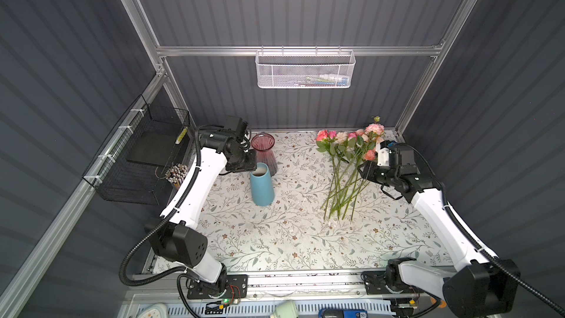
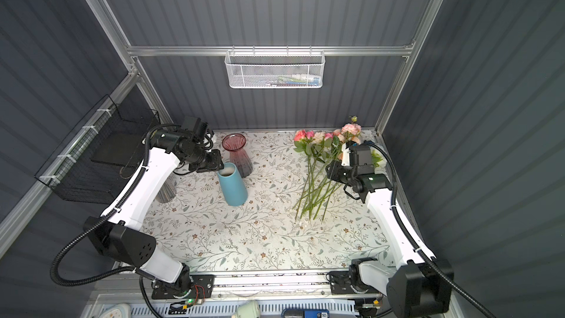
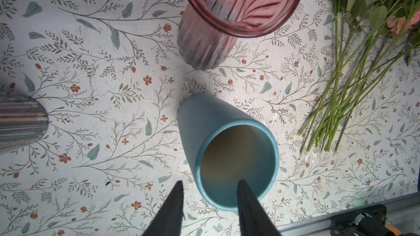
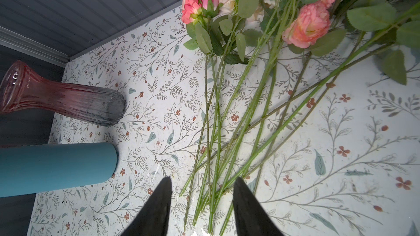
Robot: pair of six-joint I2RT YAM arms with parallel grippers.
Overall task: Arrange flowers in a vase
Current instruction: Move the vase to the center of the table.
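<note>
Nearest, the left tool (image 3: 211, 180) hangs with jaws apart, holding nothing, one finger outside the rim of the blue vase (image 1: 262, 186) and one over its mouth. The right tool (image 4: 202, 177), likewise spread and empty, hovers above the stem ends. The flowers (image 1: 337, 149) lie loose near the far right corner of the surface (image 1: 275, 240). The blue vase and the pink glass vase (image 1: 263, 143), toward the far left, stand empty. Nothing is arranged yet: every stem is left to place.
</note>
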